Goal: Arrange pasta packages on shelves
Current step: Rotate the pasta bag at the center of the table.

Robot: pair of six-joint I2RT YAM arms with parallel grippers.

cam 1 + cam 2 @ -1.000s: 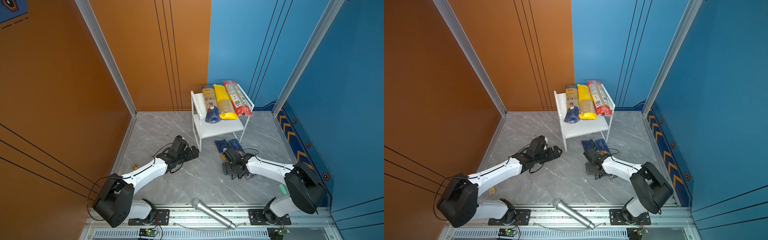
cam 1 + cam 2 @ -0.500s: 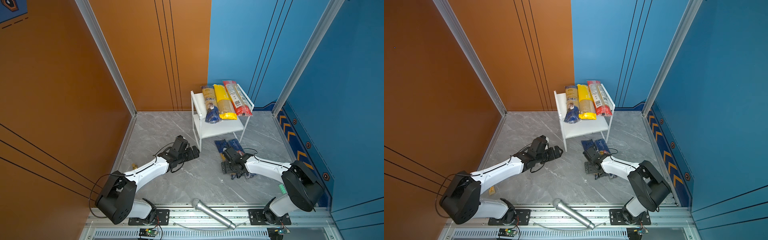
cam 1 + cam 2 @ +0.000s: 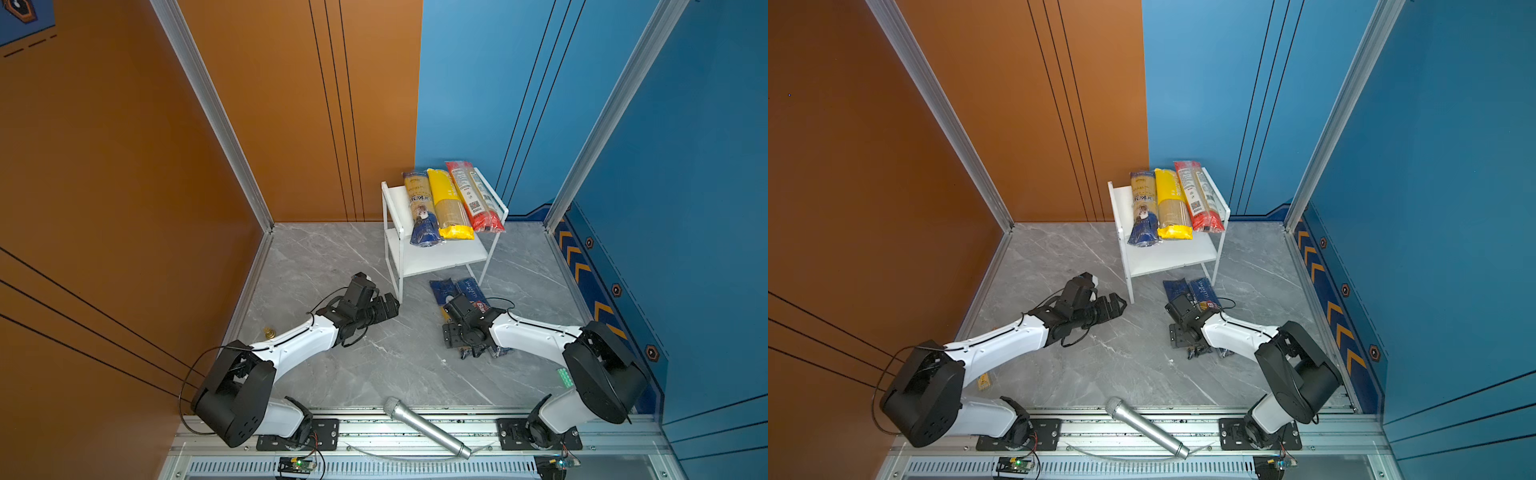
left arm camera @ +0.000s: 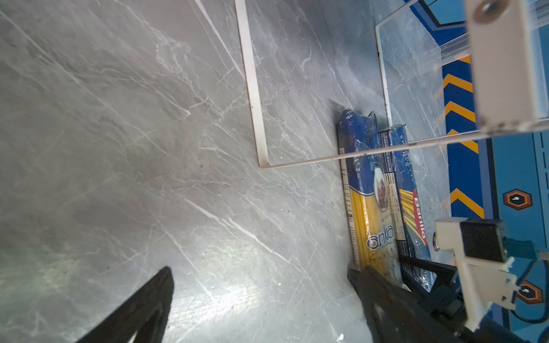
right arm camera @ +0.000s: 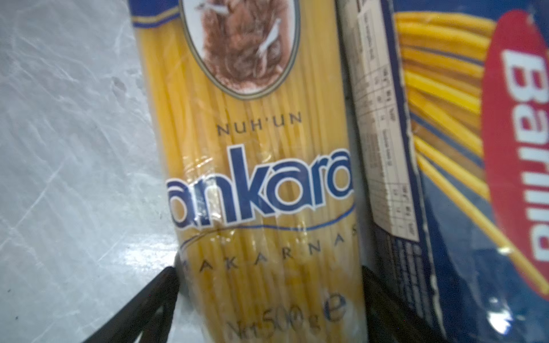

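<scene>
On surface, near side of shelves (image 3: pixel 436 259) | ankara bag (image 5: pixel 252 178) laid flat, Barilla bag (image 5: pixel 475 148) touching at right | right gripper (image 5: pixel 267 270) fingers (image 5: pixel 160 288) spread astride ankara bag; closure to be centred, Barilla film kept clear | left gripper (image 4: pixel 260 270) fingers spread, empty.

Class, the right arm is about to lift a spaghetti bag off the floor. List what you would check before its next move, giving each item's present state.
1. Right gripper astride the ankara bag, a jaw on each side: ok.
2. Bag firmly clamped: not yet, the jaws are still open.
3. Barilla bag clear of the grip: not ok, it lies right alongside.
4. Lower shelf has room: ok, its visible part is bare.
5. Left gripper open and off the bags: ok.
</scene>
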